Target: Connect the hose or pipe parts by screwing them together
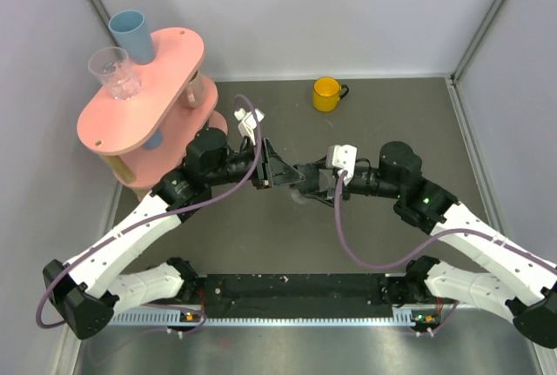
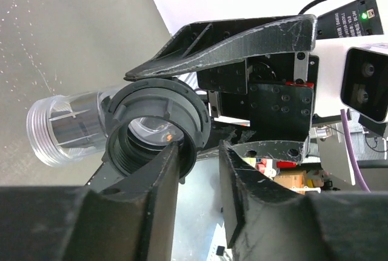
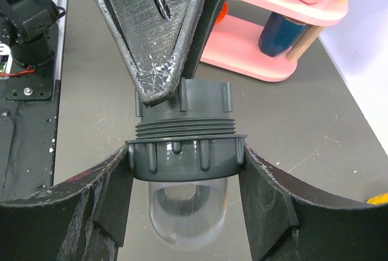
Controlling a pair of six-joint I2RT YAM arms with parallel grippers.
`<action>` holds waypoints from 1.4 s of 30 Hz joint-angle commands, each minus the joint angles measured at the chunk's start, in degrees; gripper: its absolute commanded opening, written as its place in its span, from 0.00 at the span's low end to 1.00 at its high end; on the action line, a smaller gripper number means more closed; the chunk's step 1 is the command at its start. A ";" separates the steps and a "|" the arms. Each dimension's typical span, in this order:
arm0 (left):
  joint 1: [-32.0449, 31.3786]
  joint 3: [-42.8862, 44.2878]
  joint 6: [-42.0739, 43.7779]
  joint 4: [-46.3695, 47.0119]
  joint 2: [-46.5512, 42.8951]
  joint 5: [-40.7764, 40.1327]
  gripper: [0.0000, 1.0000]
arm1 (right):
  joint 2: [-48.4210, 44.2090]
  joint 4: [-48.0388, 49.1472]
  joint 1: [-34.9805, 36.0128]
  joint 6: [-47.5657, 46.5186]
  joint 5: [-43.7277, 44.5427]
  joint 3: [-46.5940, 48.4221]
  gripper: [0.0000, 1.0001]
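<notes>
Pipe fitting (image 3: 182, 129) clamped in R pincer (image 3: 187, 179).

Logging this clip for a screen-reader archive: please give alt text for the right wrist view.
The right gripper clamps a grey ribbed collar on a clear pipe piece, with the left gripper reaching down over the threaded ring just above it. A pink shelf stands behind.

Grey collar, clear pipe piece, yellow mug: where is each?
grey collar (image 3: 182, 158), right wrist view, ribbed outer band.
clear pipe piece (image 2: 63, 129), left wrist view, transparent barrel.
yellow mug (image 1: 325, 103), top external view, outer wall.
</notes>
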 commanded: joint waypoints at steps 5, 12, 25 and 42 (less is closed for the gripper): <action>0.06 -1.81 2.81 5.36 -0.44 2.55 0.20 | 1.50 2.16 0.18 1.48 -0.13 2.24 0.00; -0.03 -3.84 9.48 8.17 -0.88 5.36 0.00 | 2.20 2.07 0.18 2.97 -0.84 3.38 0.00; -0.12 -18.08 50.34 21.38 -7.91 13.72 0.00 | 4.40 0.14 0.09 7.98 -8.48 7.43 0.00; -0.03 -17.46 55.38 8.88 -8.18 -9.04 0.53 | 1.23 -0.66 -0.26 7.81 -7.70 7.26 0.00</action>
